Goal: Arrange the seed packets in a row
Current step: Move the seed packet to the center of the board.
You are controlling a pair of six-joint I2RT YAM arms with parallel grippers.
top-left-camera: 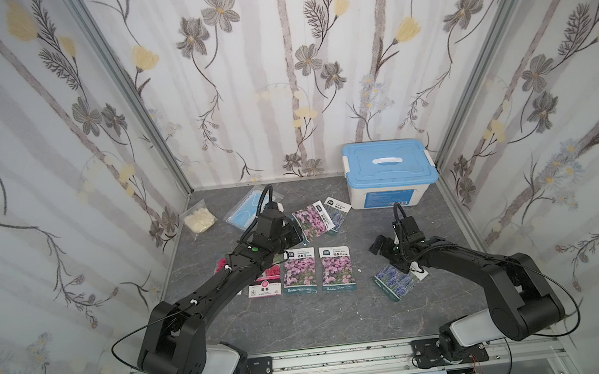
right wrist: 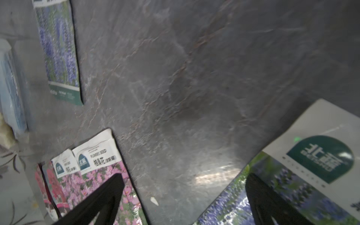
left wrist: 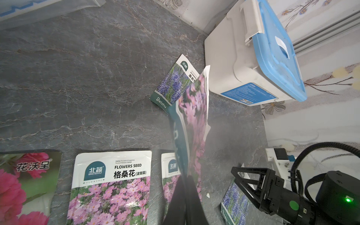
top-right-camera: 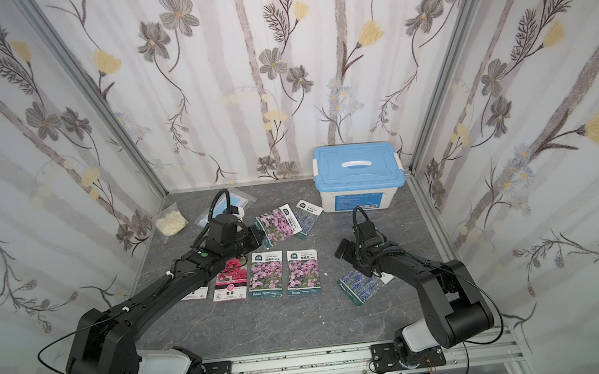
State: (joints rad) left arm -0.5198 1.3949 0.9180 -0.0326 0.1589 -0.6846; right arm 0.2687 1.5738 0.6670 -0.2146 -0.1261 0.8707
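My left gripper [top-left-camera: 297, 232] is shut on the green bottom edge of a pink-purple seed packet [top-left-camera: 311, 220], which it holds lifted and tilted above the grey table; the left wrist view shows the fingers [left wrist: 185, 178] pinched on this packet [left wrist: 194, 116]. Behind it lies a lavender packet [top-left-camera: 338, 212]. In a row at the front lie a red packet [top-left-camera: 264, 280] and two pink packets [top-left-camera: 300, 271] [top-left-camera: 336, 267]. Another red packet [top-left-camera: 221, 266] is mostly hidden under the left arm. My right gripper [top-left-camera: 382, 247] is open and holds nothing, just above the table beside a skewed lavender packet [top-left-camera: 395, 280].
A white box with a blue lid [top-left-camera: 389, 172] stands at the back right. A clear bag with a blue mask [top-left-camera: 247, 210] and a bag of cream stuff [top-left-camera: 199, 218] lie at the back left. Papered walls close in three sides.
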